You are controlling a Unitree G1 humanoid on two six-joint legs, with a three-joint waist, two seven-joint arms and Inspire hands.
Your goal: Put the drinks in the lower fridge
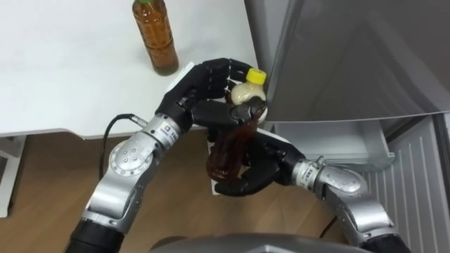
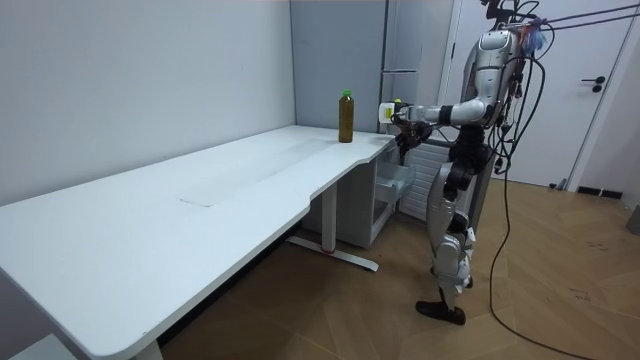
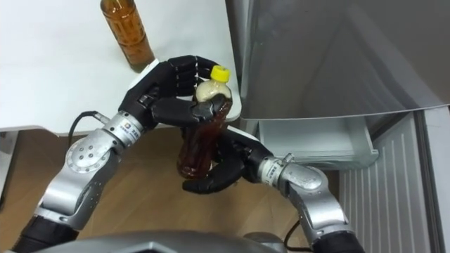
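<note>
Where the white table (image 1: 56, 84) ends at its corner, the grey fridge (image 1: 351, 56) stands just beside it, with its lower drawer (image 1: 337, 140) standing open. Robot stands at that corner. Second bottle (image 1: 156, 39) upright near the table edge. Yellow-capped bottle (image 1: 235, 140) held off the table, tilted, over wood floor (image 1: 42, 197): left hand (image 1: 200, 84) curled round its neck, right hand (image 1: 260, 169) open at its base.

white table (image 1: 70, 70), wooden floor (image 1: 49, 183), white door (image 2: 590, 110)
</note>
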